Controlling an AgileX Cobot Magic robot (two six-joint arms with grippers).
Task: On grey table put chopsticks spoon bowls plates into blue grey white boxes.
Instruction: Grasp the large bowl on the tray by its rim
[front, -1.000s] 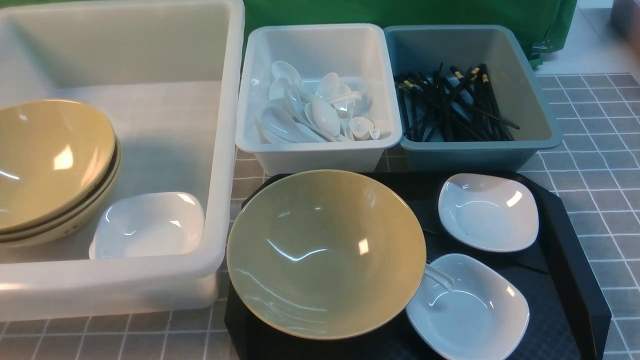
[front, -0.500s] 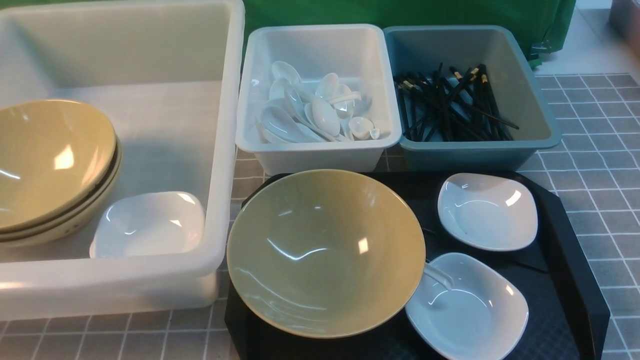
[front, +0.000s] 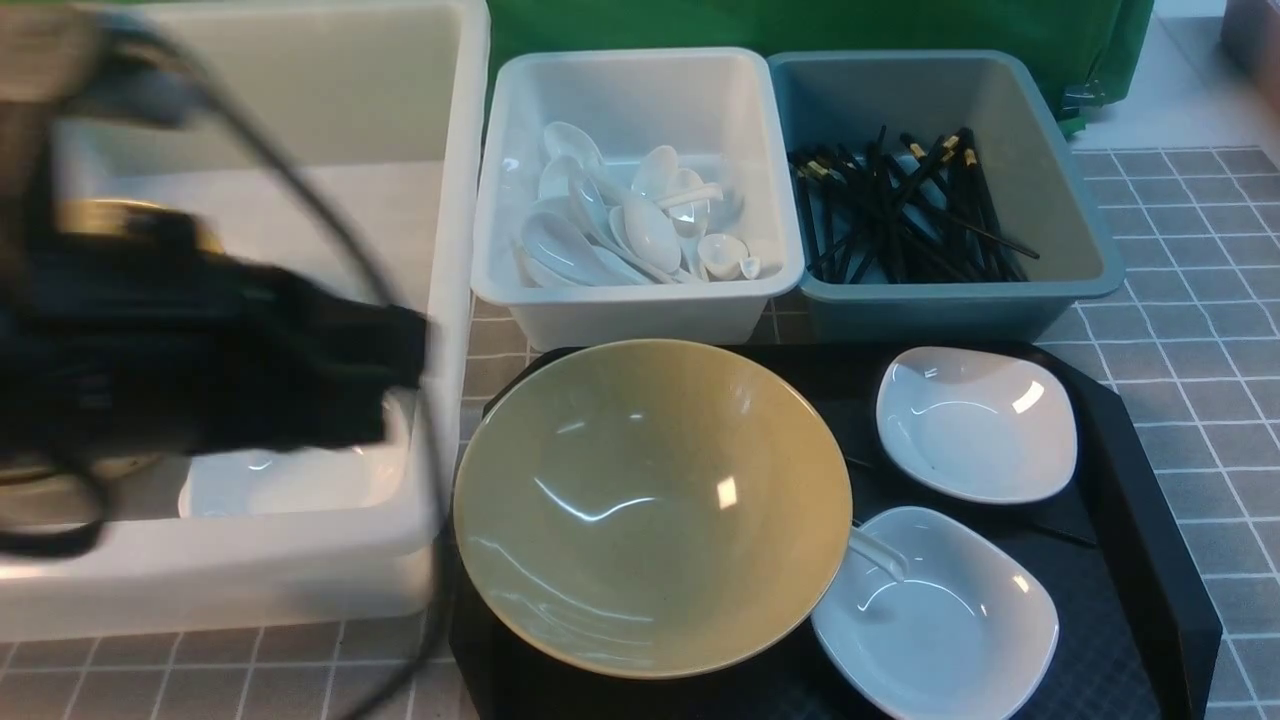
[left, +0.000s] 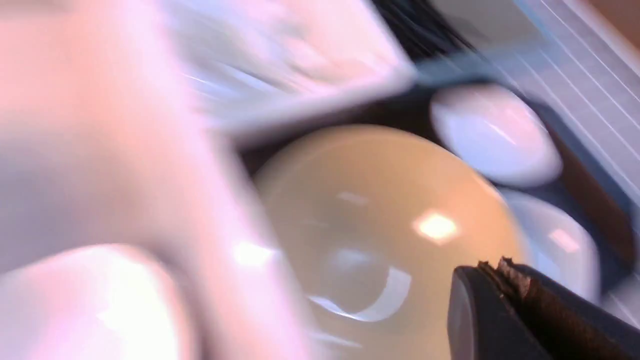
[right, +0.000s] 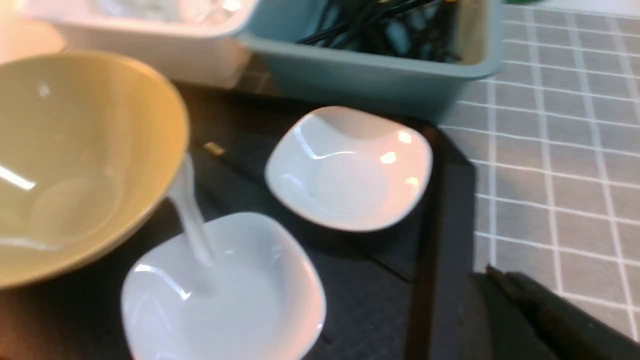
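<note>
One big tan bowl (front: 650, 505) sits on the left part of the black tray (front: 1140, 480). Two white plates sit to its right on the tray, a far plate (front: 975, 425) and a near plate (front: 935, 615). A white spoon (front: 880, 552) pokes out from under the bowl's rim and rests in the near plate. A black chopstick (right: 216, 148) with a gold band lies on the tray between the bowl and the far plate.

Behind the tray, on the grey table (front: 1200, 260), the white box (front: 640, 300) holds more spoons (front: 620, 225). The blue-grey box (front: 960, 305) next to it holds a pile of chopsticks (front: 900, 215). The big tub (front: 455, 200) stands to the left with one more plate (front: 290, 480) inside.

The left gripper (front: 385, 370) is a black blur over the tub. Its jaws are together. Only one dark finger of the right gripper (right: 505, 295) shows, so I cannot tell there.
</note>
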